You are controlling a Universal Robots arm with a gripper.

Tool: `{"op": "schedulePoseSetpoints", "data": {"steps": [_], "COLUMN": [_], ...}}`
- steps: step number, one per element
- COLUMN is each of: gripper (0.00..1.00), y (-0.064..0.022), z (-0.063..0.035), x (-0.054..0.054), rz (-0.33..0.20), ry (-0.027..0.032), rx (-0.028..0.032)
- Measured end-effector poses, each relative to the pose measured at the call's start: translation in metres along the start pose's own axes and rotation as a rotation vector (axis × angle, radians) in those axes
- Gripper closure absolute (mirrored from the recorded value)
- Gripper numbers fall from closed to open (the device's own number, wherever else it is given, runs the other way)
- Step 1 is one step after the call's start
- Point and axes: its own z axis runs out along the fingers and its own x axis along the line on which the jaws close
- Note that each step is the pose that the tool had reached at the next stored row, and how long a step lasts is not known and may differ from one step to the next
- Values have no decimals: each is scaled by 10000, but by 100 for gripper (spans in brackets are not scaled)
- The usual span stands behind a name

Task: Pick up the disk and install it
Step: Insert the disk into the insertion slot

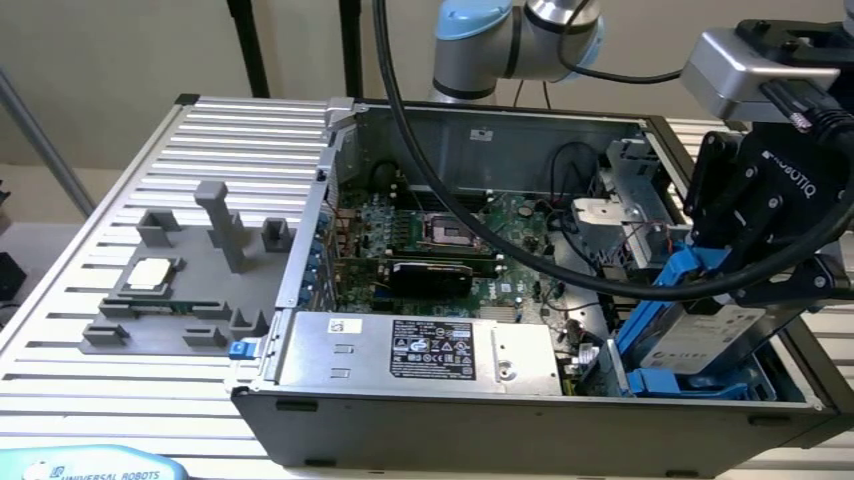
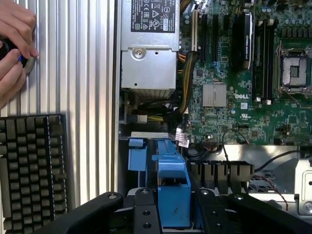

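Claw grips the disk: its black fingers stand partway apart, one on each side of the disk's blue frame, pressed against it. The disk hangs tilted inside the case, in the case's front corner at the exterior view's right, its white label facing outward. Its lower end is down among blue brackets on the case floor; whether it is seated I cannot tell. Just beside it along the case's front wall lies the power supply, and deeper in the case the motherboard. Outside the case, on the slatted table, sit a grey tray, a keyboard and a person's hand.
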Motion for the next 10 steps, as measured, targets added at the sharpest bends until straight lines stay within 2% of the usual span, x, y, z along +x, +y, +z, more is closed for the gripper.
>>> {"op": "schedulePoseSetpoints", "data": {"steps": [7,8,10], "gripper": [66,59,59], "y": [2,1,1], "z": [29,32,35], "x": [0,0,0], "rz": [-8,-9,-10], "ry": [-6,-7,-4], "rx": [-1,0,0]}}
